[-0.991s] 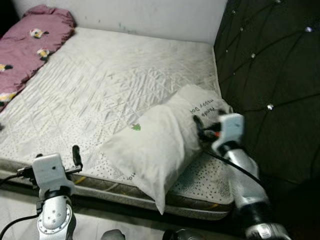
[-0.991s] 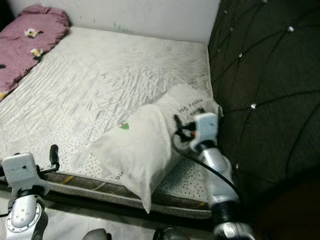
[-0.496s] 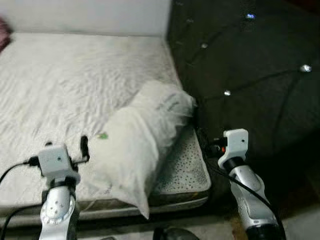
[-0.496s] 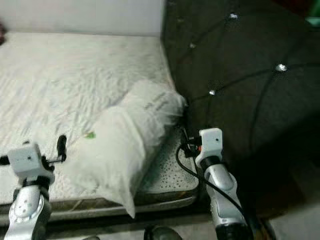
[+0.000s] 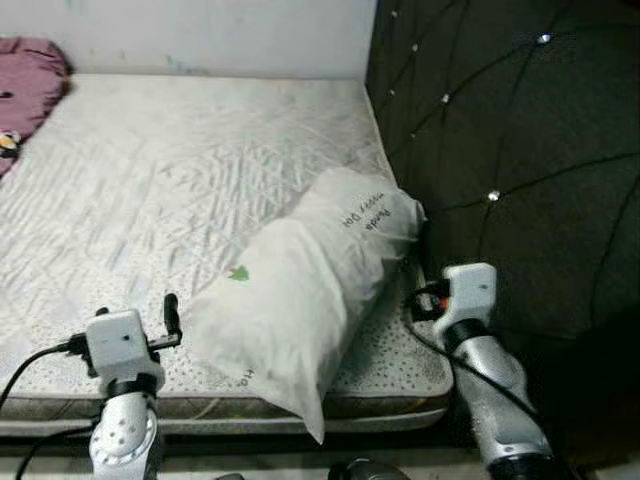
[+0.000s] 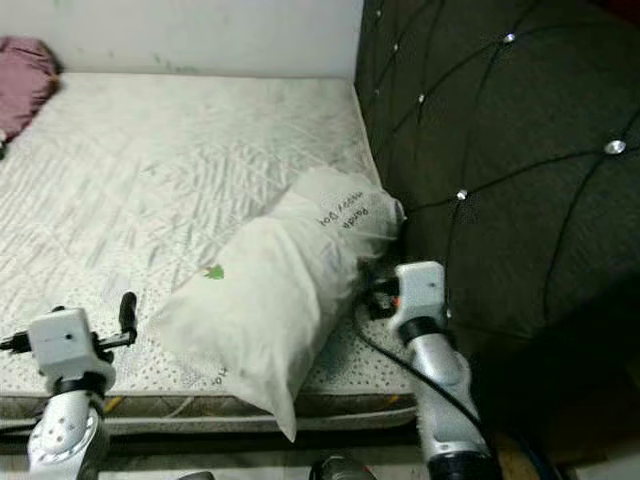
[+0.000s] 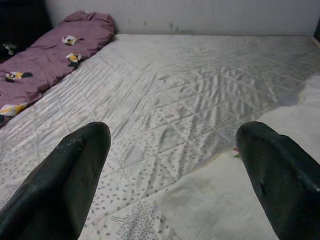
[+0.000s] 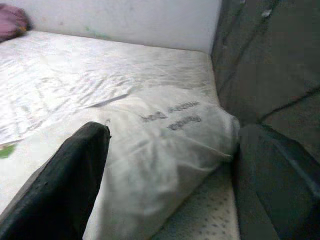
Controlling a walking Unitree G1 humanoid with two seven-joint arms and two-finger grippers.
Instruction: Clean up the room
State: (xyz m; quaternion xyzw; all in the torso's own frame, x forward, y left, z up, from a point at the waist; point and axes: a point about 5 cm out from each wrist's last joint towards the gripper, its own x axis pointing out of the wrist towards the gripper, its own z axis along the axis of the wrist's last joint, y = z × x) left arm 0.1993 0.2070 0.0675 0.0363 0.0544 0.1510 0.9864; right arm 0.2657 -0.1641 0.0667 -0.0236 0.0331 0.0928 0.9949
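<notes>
A white pillow (image 5: 310,285) with a small green mark and dark printed writing lies slantwise on the mattress (image 5: 180,170), its lower corner hanging over the front edge. My right gripper (image 5: 418,300) is open. It is low at the bed's right front corner, beside the pillow's right side and pointing at it (image 8: 165,135). My left gripper (image 5: 168,318) is open and hovers over the front edge of the mattress, just left of the pillow (image 7: 280,150). Neither holds anything.
A dark tufted headboard (image 5: 520,150) with shiny studs rises along the right side of the bed, close to my right arm. A crumpled pink blanket (image 7: 45,55) with flower prints lies at the far left of the mattress. A pale wall (image 5: 200,30) stands behind the bed.
The camera swung right and then partly back. My right gripper, which was against the pillow's upper end, has drawn back and now sits lower beside it. The pillow has stayed put.
</notes>
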